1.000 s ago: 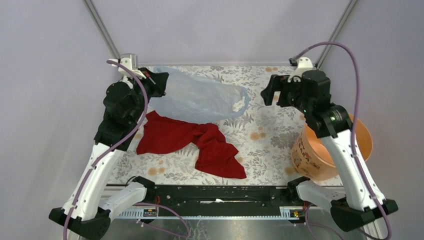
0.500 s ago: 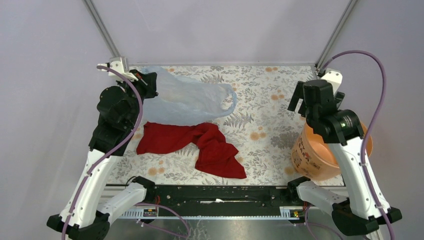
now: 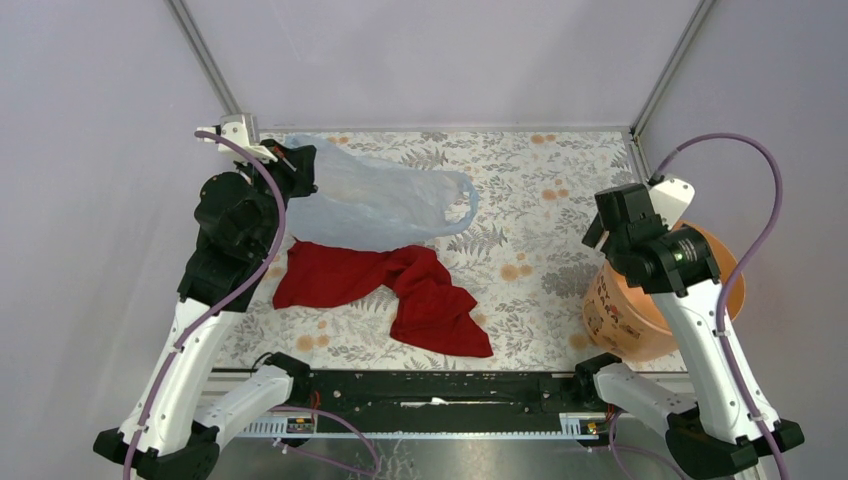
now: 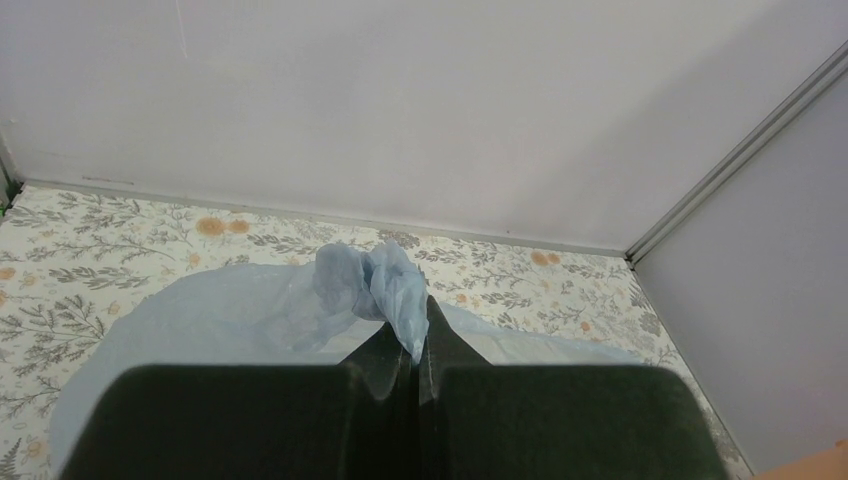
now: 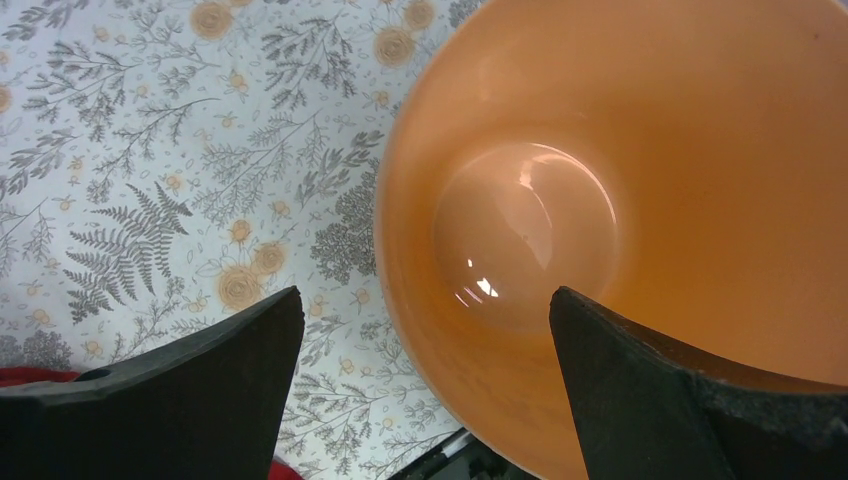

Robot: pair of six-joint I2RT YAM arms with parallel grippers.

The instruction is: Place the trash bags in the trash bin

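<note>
Plainly, the left gripper (image 4: 417, 342) had its jaws pressed together on a bunched fold of the bag (image 4: 352, 290), and in the left wrist view a crumpled tuft of the pale-blue film stood up just past the dark fingertips. From above, the same gripper (image 3: 300, 166) sat at the far left corner of the table (image 3: 545, 170), pinching the bag (image 3: 375, 205) at its left end. The right gripper (image 5: 425, 300) had its jaws spread wide and held nothing. In the right wrist view its two black fingers (image 5: 200, 380) framed the left part of the bin's (image 5: 700, 140) rim, one finger over the flowered tabletop and the other over the bin's open mouth. Whether either finger touched the rim could not be told. From above, that gripper (image 3: 604, 224) hung at the far left edge of the bin (image 3: 612, 318). The bag was thin and see-through, wrinkled all over, and hung in the air from the raised left gripper, over the far left part of the table, with the leaf pattern faintly visible through it. At its right end an open loop of film curled round like a handle. From above, its near edge met the far edge of a rumpled red cloth (image 3: 405, 285), which lay closer to the arms' bases. The bin stood upright at the right side of the table, well apart from the bag, its glossy orange inside and round bottom catching the light, and dark printed pictures showed on its pale outer side.
</note>
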